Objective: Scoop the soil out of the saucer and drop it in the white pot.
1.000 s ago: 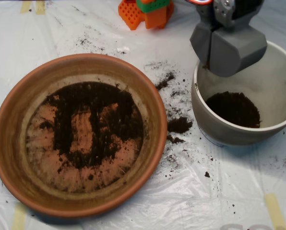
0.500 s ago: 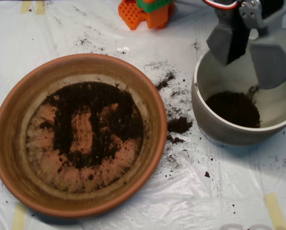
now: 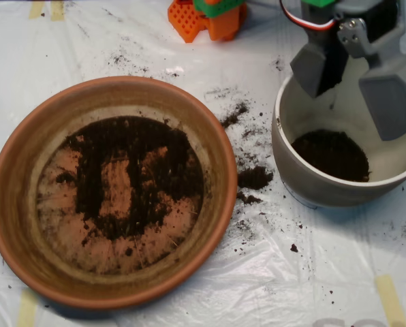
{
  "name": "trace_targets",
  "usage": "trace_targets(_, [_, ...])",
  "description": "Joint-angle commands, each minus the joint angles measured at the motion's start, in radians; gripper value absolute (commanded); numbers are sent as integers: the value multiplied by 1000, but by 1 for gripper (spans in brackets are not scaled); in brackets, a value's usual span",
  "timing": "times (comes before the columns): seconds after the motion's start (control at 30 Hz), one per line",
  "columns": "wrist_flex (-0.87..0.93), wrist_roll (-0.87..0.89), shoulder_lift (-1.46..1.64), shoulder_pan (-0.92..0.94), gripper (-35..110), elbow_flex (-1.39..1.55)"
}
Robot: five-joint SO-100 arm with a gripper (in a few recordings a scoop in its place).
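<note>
Most of the soil (image 3: 131,174) sits as a dark patch in the middle of the saucer (image 3: 26,163) on the left, with bare terracotta streaks showing through it. Another heap of it lies in the bottom of the white pot (image 3: 312,184) on the right. The scoop (image 3: 358,82) hangs over that pot with its two grey halves spread wide apart, nothing held. Loose crumbs are scattered on the plastic sheet (image 3: 257,272) between the two dishes.
</note>
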Motion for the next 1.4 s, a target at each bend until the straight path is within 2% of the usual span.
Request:
trace_targets(0.0, [46, 17, 77, 32, 39, -176])
trace_targets(0.13, [84, 41, 52, 123, 41, -302])
trace_targets(0.3, [89, 29, 57, 275, 41, -273])
trace_targets(0.67, [-227, -8, 268, 612, 42, 348])
trace_targets(0.83, [-281, 35, 229, 747, 43, 462])
trace_targets(1.17, [-472, -51, 173, 923, 44, 767])
trace_targets(1.37, [-454, -69, 60, 1005, 46, 709])
